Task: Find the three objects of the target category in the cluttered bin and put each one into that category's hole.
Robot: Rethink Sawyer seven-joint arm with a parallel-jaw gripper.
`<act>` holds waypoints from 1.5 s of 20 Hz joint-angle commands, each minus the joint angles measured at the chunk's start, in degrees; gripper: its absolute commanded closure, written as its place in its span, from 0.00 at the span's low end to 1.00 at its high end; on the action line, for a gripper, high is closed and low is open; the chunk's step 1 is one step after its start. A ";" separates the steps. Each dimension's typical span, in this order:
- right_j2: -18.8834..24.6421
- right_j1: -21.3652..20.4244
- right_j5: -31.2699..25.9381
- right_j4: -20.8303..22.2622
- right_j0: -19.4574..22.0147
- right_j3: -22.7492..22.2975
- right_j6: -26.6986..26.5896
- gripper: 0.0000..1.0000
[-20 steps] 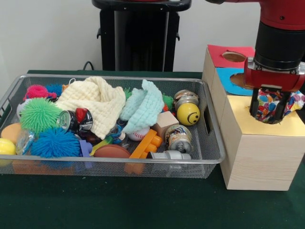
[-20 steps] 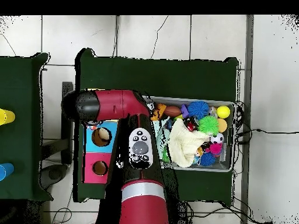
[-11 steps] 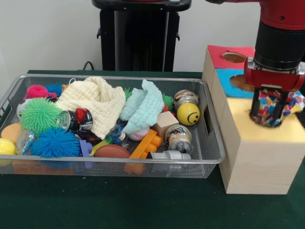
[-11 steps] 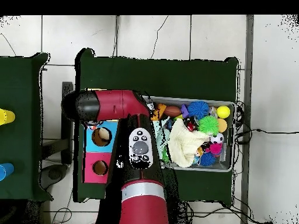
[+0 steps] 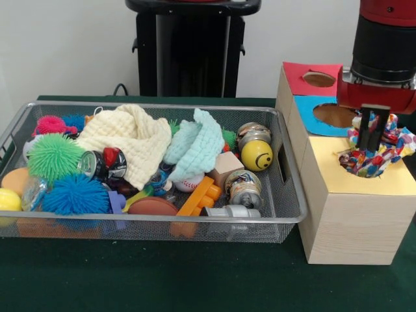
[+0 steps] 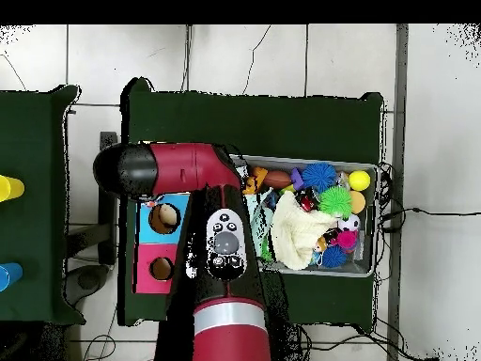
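We find the claw (image 5: 373, 130) hovering above the yellow hole (image 5: 364, 170), fingers close together, gripping nothing. The multicoloured cloth (image 5: 380, 156) sits bunched in that hole, partly protruding.

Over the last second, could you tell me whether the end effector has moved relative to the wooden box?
Yes. The end effector has risen straight up from the yellow hole of the wooden box, leaving the multicoloured cloth bunched in that hole.
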State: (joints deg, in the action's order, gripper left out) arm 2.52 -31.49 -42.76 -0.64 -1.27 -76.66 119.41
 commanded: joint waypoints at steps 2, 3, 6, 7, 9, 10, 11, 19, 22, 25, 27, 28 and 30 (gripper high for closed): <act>5.08 -1.04 -5.19 -2.13 0.62 -6.49 2.44 1.00; 5.01 -1.26 -5.43 -2.26 0.64 -6.51 2.43 1.00; 4.23 -2.86 -7.27 -2.48 0.20 -6.81 2.69 1.00; 3.79 -3.58 -8.46 -2.41 -0.05 -6.63 2.77 1.00; 3.02 -4.20 -10.76 -2.01 -0.10 -5.37 2.55 1.00; 2.73 -4.39 -11.70 -1.80 0.02 -4.85 2.33 1.00; 2.64 -4.25 -11.89 -1.46 0.39 -4.62 1.78 1.00; 0.82 -4.80 -10.53 1.50 3.64 -7.24 -1.46 1.00; -0.72 -4.34 -8.96 2.33 3.88 -9.08 0.30 1.00; -1.77 -3.04 -5.09 3.38 3.24 -11.55 2.27 1.00; -1.74 -3.50 -3.52 3.70 3.55 -13.60 2.17 1.00; -1.54 -4.10 -3.27 3.55 3.92 -14.78 1.92 1.00; -1.29 -5.41 -2.55 3.79 4.56 -16.66 1.19 1.00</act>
State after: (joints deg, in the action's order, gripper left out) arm 1.66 -36.69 -48.40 -0.03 1.11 -80.02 119.41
